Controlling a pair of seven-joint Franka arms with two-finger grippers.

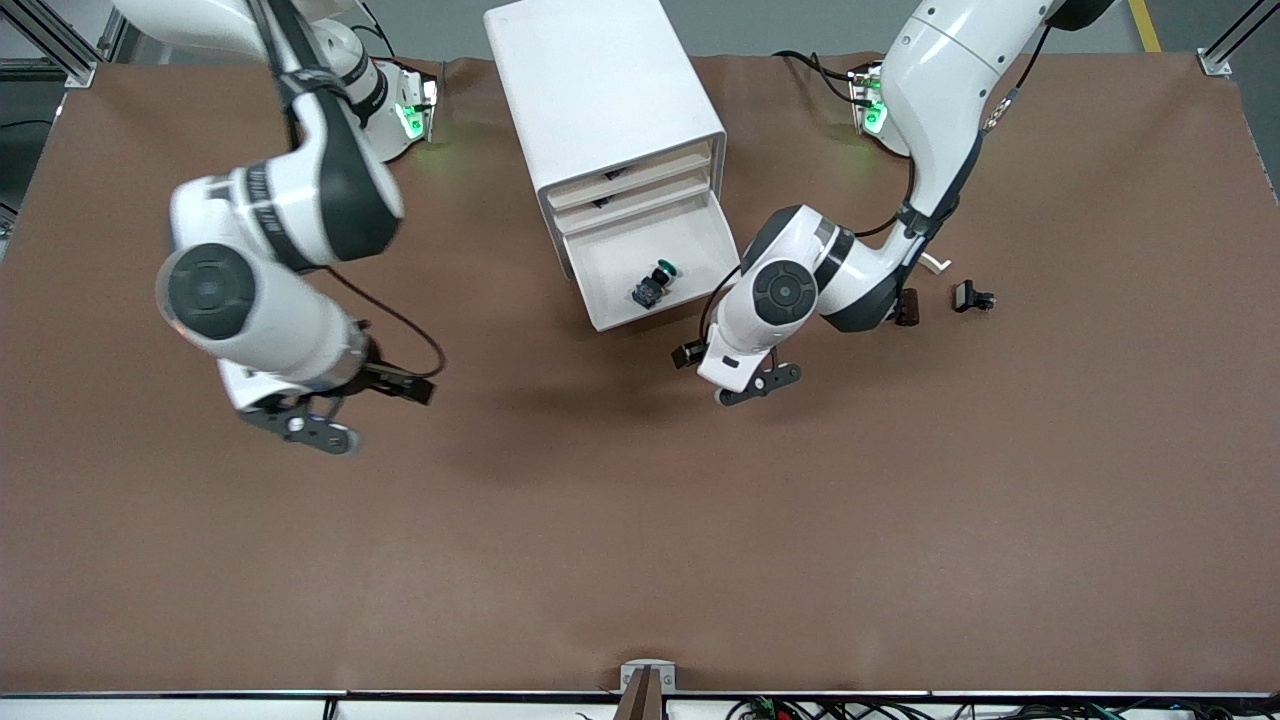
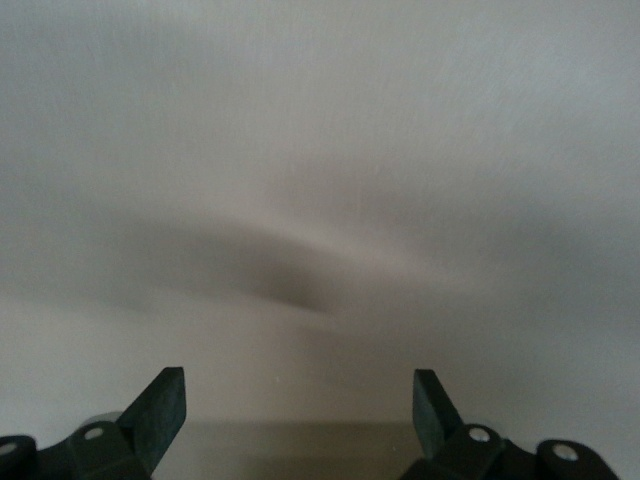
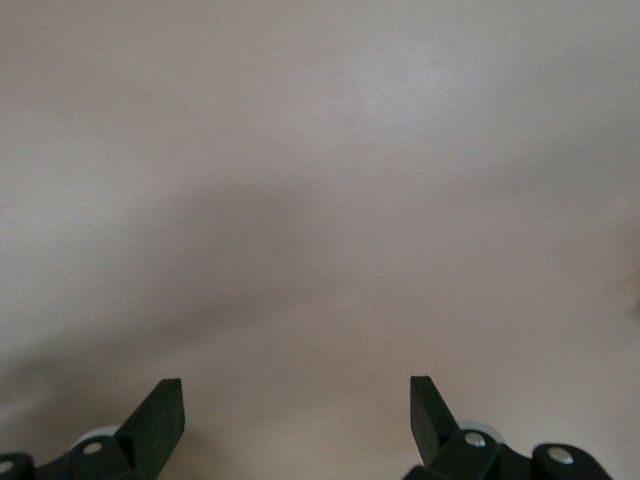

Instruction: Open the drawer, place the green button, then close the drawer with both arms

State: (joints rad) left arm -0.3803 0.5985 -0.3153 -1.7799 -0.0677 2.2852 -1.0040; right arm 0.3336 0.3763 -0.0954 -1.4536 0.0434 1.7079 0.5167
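I see the button (image 1: 655,283) lying in the pulled-out drawer (image 1: 610,270) of the cabinet (image 1: 600,90), my left gripper (image 1: 745,385) wide and empty over the table (image 1: 640,520) beside it, my right gripper (image 1: 310,420) wide, empty, toward its own end.

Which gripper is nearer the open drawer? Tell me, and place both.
Left. The left gripper hangs open over the table just off the drawer front, toward the left arm's end. The right gripper, open too, is over bare table well toward the right arm's end.

High front camera facing both arms, each wrist camera close over bare table (image 1: 640,520)
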